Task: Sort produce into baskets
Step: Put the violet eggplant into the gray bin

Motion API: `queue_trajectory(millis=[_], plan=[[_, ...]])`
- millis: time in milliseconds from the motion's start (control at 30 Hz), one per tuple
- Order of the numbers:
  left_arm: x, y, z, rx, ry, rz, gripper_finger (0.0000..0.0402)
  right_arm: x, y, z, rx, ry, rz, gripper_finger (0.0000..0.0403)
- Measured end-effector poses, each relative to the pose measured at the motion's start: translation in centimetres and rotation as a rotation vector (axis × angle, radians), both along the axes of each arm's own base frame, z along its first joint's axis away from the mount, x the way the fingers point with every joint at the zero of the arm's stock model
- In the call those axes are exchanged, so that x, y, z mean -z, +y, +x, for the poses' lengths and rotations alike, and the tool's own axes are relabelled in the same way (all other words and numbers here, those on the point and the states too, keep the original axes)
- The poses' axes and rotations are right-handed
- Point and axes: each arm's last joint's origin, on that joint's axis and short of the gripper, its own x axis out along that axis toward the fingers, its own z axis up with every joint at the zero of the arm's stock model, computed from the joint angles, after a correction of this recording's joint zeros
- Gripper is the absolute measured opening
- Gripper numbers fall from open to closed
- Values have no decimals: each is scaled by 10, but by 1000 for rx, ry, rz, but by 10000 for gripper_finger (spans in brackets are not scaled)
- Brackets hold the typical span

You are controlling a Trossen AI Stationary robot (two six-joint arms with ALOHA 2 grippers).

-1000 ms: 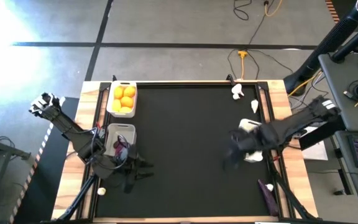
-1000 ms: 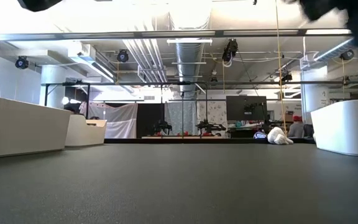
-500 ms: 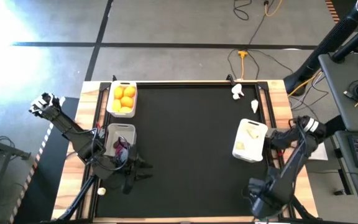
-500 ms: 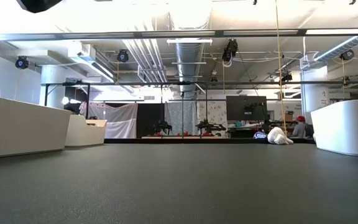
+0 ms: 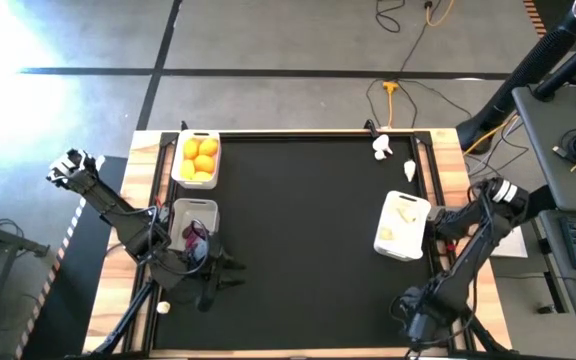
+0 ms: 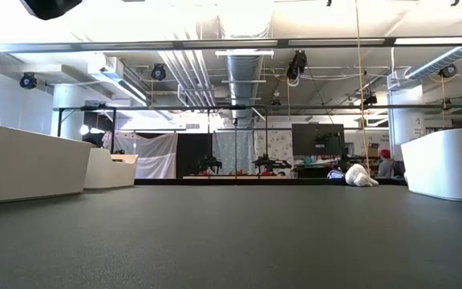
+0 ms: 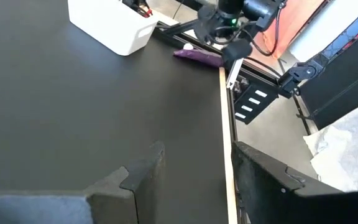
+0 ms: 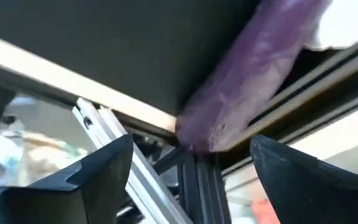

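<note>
A: While the left gripper (image 5: 236,277) waits by the near-left basket (image 5: 194,226), fingers parted with nothing between, same as a second ago, what's in the bins?

B: Citrus (image 5: 199,158) fills the far-left basket (image 5: 196,159). Dark purple pieces sit in the near-left one. Garlic (image 5: 401,213) is in the right basket (image 5: 401,226).

A: Loose pieces?

B: Two garlic bulbs (image 5: 382,149) lie at the far-right edge, unmoved. One eggplant (image 8: 247,81) lies at the near-right table edge, across the frame rail.

A: Right arm?

B: A second ago it hung by the right basket. It has since swung to the near-right corner. Right gripper (image 8: 188,168) now hovers just above that eggplant, fingers spread wide, either side of its tip, not pinching.
</note>
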Motion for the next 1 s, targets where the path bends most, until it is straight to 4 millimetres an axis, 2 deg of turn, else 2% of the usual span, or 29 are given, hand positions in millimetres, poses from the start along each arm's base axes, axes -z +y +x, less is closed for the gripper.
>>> queue_trajectory(millis=[67,233,500,633,833,1000], plan=[[0,0,0,0,0,-1,168,8,-4,-2,58,32,4,315],[0,0,0,-1,-1,-5,168,21,-15,-9,96,111,-126,288],[0,0,0,-1,-2,-9,168,26,-15,-9,79,130,-118,231],[0,0,0,0,-2,-6,168,22,-12,-3,79,110,-105,214],[0,0,0,0,-2,-5,168,6,-13,1,73,112,-167,215],[0,0,0,2,-4,10,168,5,-16,7,77,91,-169,237]])
